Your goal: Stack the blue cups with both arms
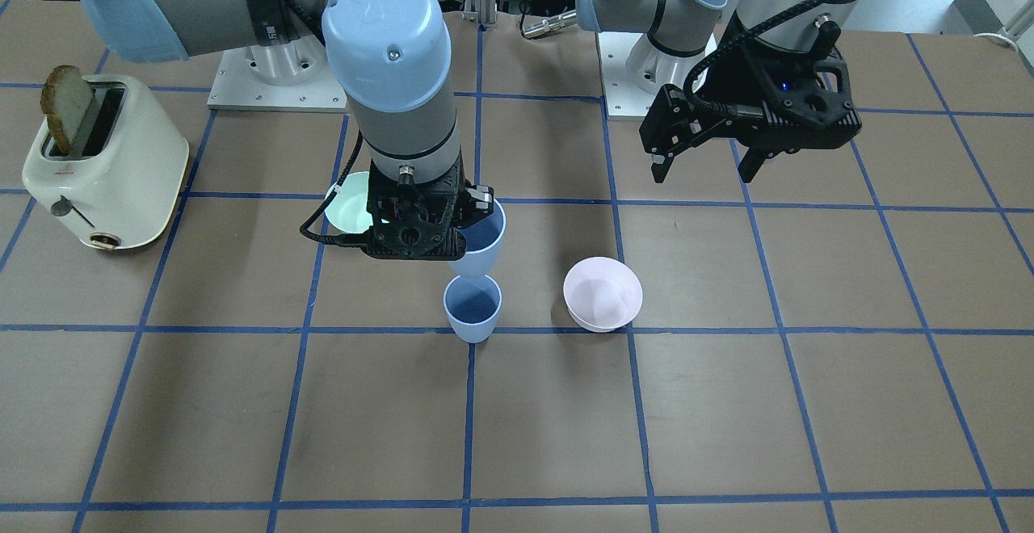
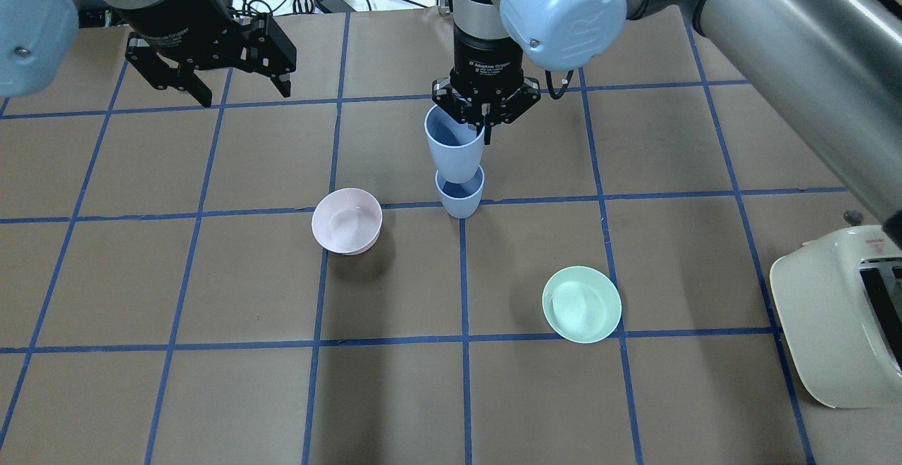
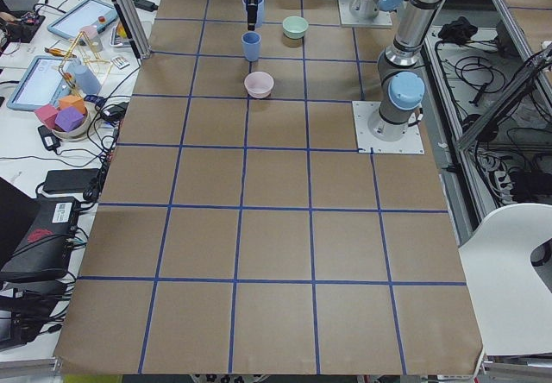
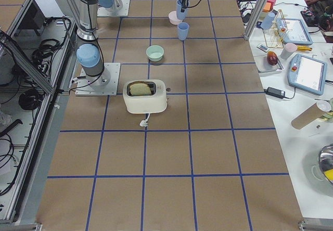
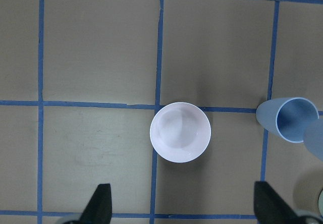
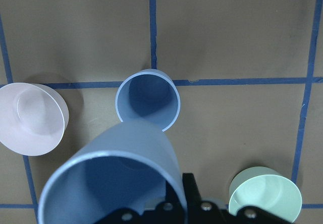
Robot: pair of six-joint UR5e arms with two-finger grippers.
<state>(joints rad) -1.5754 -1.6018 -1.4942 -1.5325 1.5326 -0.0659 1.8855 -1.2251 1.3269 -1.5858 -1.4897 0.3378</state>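
One blue cup [image 2: 459,194] stands upright on the table near the middle; it also shows in the front view [image 1: 472,309] and the right wrist view [image 6: 147,100]. My right gripper [image 2: 485,123] is shut on the rim of the second blue cup [image 2: 454,148] and holds it upright just above and slightly behind the standing one, apart from it [image 1: 481,238]. The held cup fills the lower left of the right wrist view [image 6: 111,183]. My left gripper [image 2: 244,96] is open and empty, raised over the table well to the left [image 1: 704,174].
A pale pink bowl [image 2: 347,220] sits left of the standing cup, directly under the left wrist camera [image 5: 180,131]. A mint-green bowl [image 2: 581,304] sits nearer the robot on the right. A cream toaster [image 1: 105,165] holding a bread slice [image 1: 69,109] stands at the far right side.
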